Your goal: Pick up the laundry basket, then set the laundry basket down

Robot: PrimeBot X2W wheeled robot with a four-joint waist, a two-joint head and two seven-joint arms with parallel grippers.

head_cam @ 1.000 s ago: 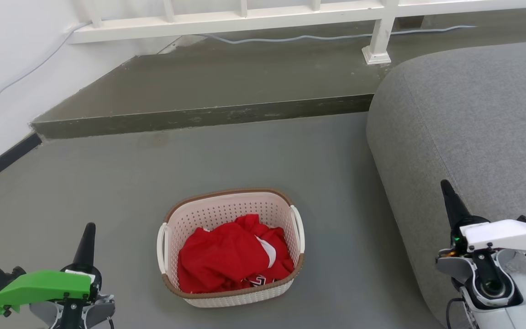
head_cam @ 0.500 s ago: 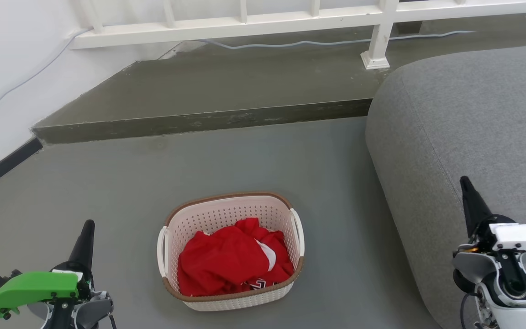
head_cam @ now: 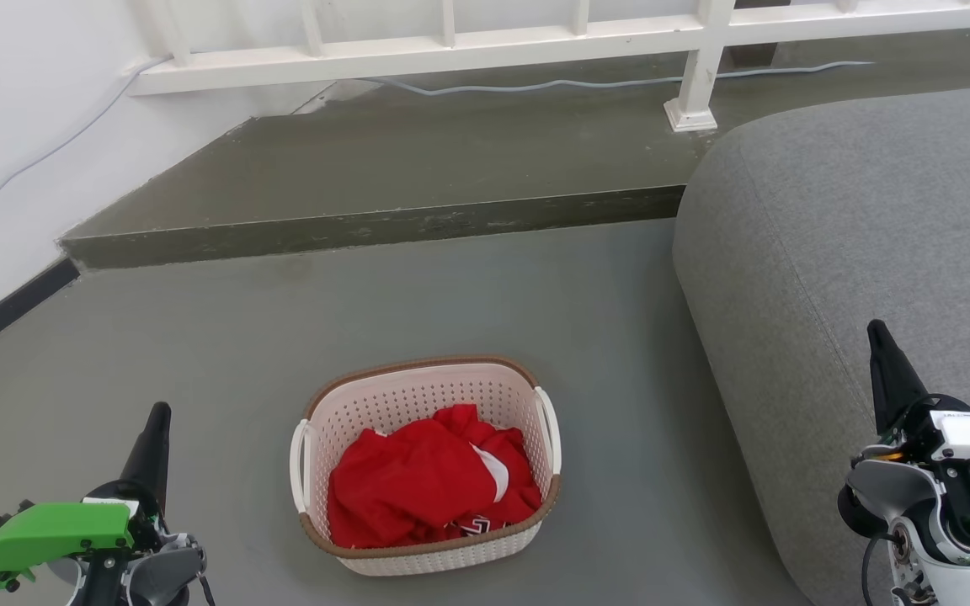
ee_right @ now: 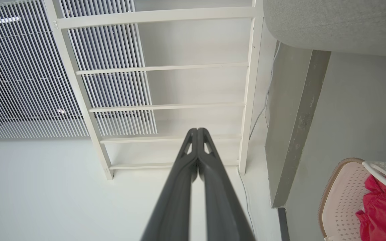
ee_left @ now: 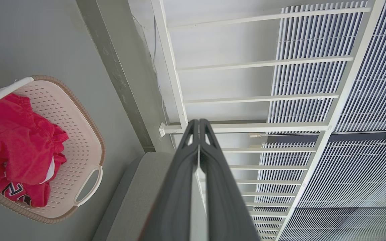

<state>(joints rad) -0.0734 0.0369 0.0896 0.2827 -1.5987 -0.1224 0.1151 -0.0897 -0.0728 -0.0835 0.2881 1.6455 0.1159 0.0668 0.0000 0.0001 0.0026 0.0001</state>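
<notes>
Where laundry basket [head_cam: 418, 394] sits, floor [head_cam: 367, 295] around, sofa [head_cam: 830, 252] near, step [head_cam: 367, 225] beyond

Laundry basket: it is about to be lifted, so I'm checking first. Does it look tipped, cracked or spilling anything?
Nothing stands out. The laundry basket stands upright on the floor, the red clothing lies wholly inside its rim, and both white handles look intact.

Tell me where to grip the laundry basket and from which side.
Likely by its side handles: left gripper on the left handle, right gripper on the right handle, each from outside. They stand off the walls as open loops, and the laundry basket sits upright between the grippers.
</notes>
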